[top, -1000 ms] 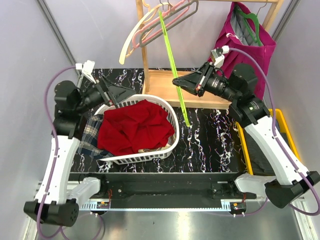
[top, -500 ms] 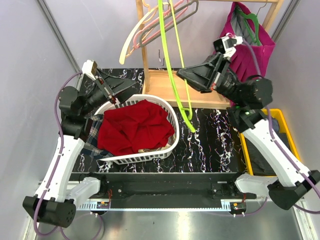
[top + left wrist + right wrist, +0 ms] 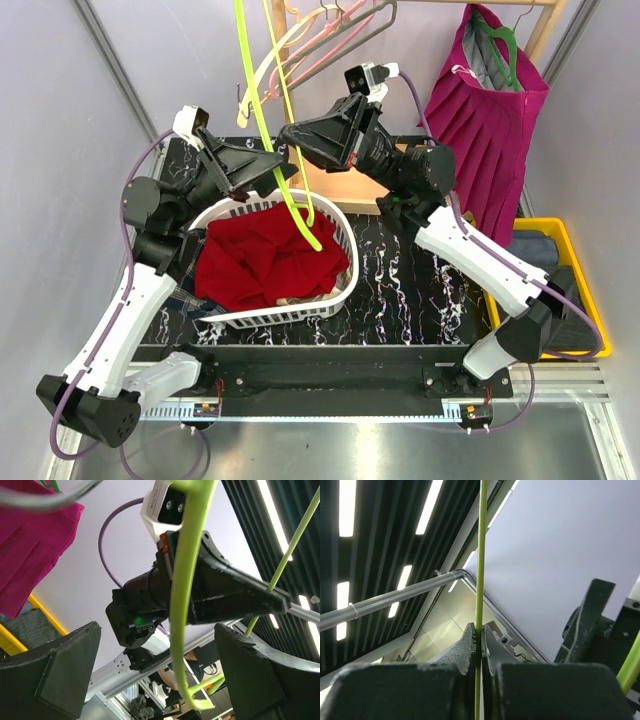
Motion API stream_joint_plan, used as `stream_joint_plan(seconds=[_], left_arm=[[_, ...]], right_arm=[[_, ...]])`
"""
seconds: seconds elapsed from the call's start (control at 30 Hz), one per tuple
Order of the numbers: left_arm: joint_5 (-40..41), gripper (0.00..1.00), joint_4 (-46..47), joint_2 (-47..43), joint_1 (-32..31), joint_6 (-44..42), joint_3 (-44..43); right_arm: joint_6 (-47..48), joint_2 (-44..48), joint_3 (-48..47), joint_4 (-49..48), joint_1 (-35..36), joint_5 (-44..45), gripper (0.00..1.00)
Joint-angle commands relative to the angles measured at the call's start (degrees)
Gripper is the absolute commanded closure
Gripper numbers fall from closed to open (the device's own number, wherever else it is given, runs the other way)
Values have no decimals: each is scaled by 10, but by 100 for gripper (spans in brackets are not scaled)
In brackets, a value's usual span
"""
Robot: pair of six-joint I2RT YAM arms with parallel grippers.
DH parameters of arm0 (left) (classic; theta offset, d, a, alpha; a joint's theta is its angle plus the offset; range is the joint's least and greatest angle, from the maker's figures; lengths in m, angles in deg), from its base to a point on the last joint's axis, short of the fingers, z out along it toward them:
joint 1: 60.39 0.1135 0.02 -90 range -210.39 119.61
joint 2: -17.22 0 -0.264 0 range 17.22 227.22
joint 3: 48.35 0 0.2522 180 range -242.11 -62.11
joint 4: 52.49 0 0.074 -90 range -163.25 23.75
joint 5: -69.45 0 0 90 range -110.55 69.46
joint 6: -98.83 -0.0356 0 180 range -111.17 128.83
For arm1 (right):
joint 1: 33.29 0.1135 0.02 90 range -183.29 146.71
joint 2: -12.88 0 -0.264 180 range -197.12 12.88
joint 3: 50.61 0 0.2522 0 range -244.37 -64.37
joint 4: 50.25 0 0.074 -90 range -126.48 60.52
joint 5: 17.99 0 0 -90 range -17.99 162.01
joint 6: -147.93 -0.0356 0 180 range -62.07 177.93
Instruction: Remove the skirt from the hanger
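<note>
Right gripper (image 3: 287, 134) clenched on thin lime-green plastic hanger (image 3: 178, 605), held high above white slatted laundry basket (image 3: 290, 313). Red skirt (image 3: 265, 255) lies crumpled inside basket, off hanger. Left gripper (image 3: 278, 163) jaws spread, with hanger between them.

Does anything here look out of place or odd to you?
Yes. A bare lime-green hanger is in midair, pinched by the right gripper and slanting over the laundry basket. A plaid cloth also sticks out at the basket's left side.
</note>
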Motion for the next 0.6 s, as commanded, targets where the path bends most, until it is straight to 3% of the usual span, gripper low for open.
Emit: stream_joint_plan(seconds=[0.0, 0.1, 0.13, 0.2, 0.37, 0.5, 0.57], left_arm=[[15, 1, 68, -27, 6, 24, 19], [11, 18, 81, -33, 17, 29, 16], [14, 33, 88, -33, 21, 31, 6], [21, 42, 91, -30, 33, 45, -13], [34, 15, 92, -10, 55, 62, -70], [25, 2, 85, -17, 54, 60, -52], [25, 1, 70, -31, 53, 60, -19]], right_arm=[[-18, -10, -38, -113, 3, 31, 100], [-21, -11, -9, -138, 3, 38, 100], [-19, -11, 0, -144, 3, 38, 100], [-22, -9, 33, -165, 2, 46, 100], [-57, -33, 59, -229, -2, 63, 100], [-69, -58, 20, -238, -2, 58, 100], [-70, -62, 2, -233, -2, 58, 100]])
